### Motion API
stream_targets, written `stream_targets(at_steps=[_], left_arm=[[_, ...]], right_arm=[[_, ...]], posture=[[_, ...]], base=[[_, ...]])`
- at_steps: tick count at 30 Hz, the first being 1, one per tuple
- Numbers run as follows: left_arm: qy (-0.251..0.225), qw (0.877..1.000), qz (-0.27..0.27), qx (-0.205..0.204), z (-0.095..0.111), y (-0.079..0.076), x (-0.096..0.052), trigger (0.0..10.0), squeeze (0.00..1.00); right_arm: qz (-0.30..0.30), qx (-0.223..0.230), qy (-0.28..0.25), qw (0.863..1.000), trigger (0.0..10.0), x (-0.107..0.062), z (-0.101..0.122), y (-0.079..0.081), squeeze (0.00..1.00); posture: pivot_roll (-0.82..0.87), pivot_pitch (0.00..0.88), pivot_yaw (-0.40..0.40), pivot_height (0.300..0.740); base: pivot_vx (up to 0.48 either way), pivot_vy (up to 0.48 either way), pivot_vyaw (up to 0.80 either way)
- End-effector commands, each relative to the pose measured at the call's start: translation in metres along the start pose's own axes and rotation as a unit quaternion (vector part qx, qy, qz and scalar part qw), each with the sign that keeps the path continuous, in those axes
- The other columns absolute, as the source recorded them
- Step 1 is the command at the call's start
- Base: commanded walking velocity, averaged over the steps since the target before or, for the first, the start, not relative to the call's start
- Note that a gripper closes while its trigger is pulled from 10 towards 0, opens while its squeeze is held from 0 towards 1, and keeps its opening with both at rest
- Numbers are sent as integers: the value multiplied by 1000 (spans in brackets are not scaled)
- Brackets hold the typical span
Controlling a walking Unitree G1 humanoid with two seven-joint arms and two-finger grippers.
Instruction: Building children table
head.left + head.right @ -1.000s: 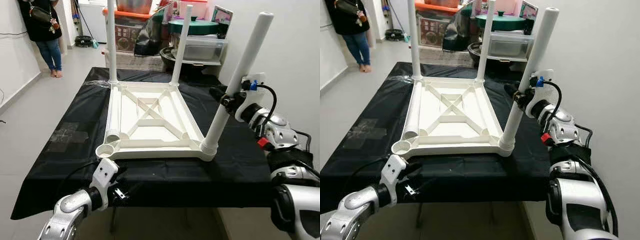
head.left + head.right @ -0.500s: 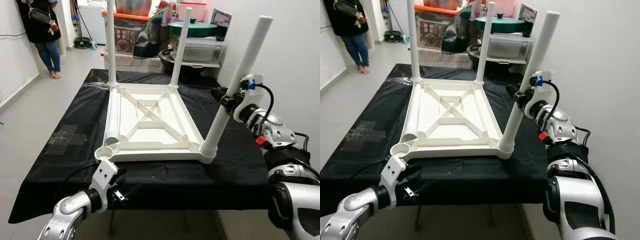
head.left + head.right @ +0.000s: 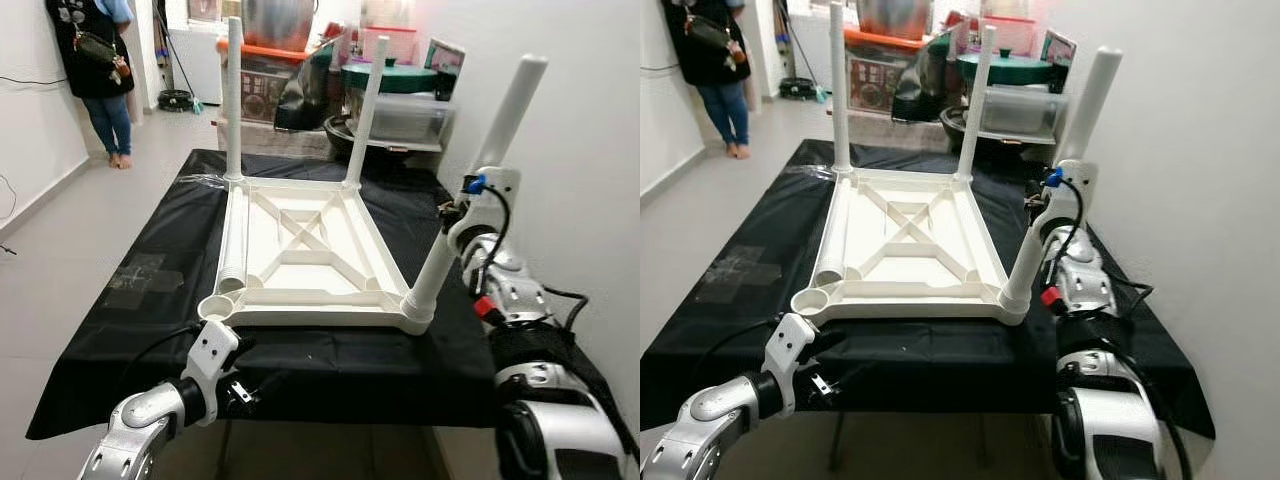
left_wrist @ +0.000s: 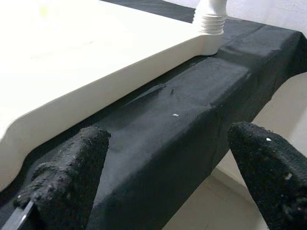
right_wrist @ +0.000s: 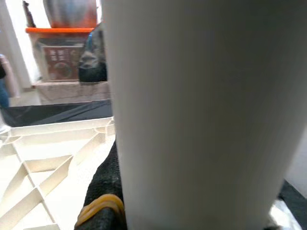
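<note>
On a bench [image 3: 120, 300] covered with black cloth, a white plastic children's table [image 3: 300, 250] lies upside down, its ribbed underside facing up. Two white legs stand upright in the far corners: the far left leg [image 3: 235, 95] and the far right leg [image 3: 367, 110]. A third, the near right leg [image 3: 475, 190], sits in its corner socket and leans outward to the robot's right. A loose leg [image 3: 233, 240] lies flat along the left side of the upturned top, just beside the near left socket [image 3: 215, 305] (an open ring with nothing in it).

The right gripper [image 3: 455, 212] is at the leaning leg about halfway up; in the right wrist view the white tube sits tight against a black finger [image 5: 108, 187], so the gripper is holding that leg.

The left gripper [image 3: 240, 385] hangs low at the bench's near edge, below the open socket. In the left wrist view its two black fingers [image 4: 62, 177] are spread wide, with only black cloth and the rim of the white top between them.

Behind the bench are stacked storage boxes [image 3: 395, 95] and pots. A person [image 3: 100, 70] in dark top and jeans stands on the floor at the far left.
</note>
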State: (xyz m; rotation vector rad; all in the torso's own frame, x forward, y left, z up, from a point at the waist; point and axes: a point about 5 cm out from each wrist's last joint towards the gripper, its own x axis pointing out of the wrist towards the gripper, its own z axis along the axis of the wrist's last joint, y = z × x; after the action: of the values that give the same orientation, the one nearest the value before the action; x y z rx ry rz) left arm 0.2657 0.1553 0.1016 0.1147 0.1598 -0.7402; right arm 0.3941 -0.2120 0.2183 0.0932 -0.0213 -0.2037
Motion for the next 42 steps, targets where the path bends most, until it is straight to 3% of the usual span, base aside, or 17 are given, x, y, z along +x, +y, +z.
stream_targets(at_steps=[1, 5, 17, 18, 19, 20, 26, 31, 42], left_arm=[[4, 1000, -7, -4, -1, -3, 4, 10000, 0], [1, 1000, -13, -8, -2, -9, 7, 10000, 0], [3, 1000, -18, -14, -5, -14, 8, 10000, 0], [3, 1000, -19, -15, -5, -16, 8, 10000, 0], [3, 1000, -19, -15, -5, -16, 8, 10000, 0], [3, 1000, -21, -16, -5, -17, 9, 10000, 0], [4, 1000, -22, -16, -5, -17, 9, 10000, 0], [3, 1000, -23, -16, -5, -18, 10, 10000, 0], [4, 1000, -25, -13, -6, -17, 12, 10000, 0]], right_arm=[[-49, -2, 104, 993, 0, -9, -51, -8, 0], [-88, 16, 110, 990, 0, -10, -55, 7, 0], [-143, 50, 121, 981, 0, -13, -54, 19, 0], [-143, 55, 128, 980, 3098, -14, -55, 23, 0], [-143, 55, 128, 980, 3098, -14, -55, 23, 0], [-139, 61, 140, 979, 10000, -14, -56, 28, 0], [-137, 59, 144, 978, 10000, -14, -54, 31, 0], [-96, 47, 145, 984, 10000, -11, -50, 37, 0], [-72, 28, 119, 990, 10000, -8, -39, 31, 0]], posture=[[60, 0, -105, 740], [59, 0, -113, 740], [55, 0, -123, 740], [56, 0, -126, 740], [56, 0, -126, 740], [56, 0, -127, 740], [56, 0, -127, 740], [56, 0, -129, 740], [50, 0, -126, 740]], base=[[0, 0, 0], [0, 0, 0], [0, 0, 0], [0, 0, 0], [0, 0, 0], [0, 0, 0], [0, 0, 0], [0, 0, 0], [0, 0, 0]])
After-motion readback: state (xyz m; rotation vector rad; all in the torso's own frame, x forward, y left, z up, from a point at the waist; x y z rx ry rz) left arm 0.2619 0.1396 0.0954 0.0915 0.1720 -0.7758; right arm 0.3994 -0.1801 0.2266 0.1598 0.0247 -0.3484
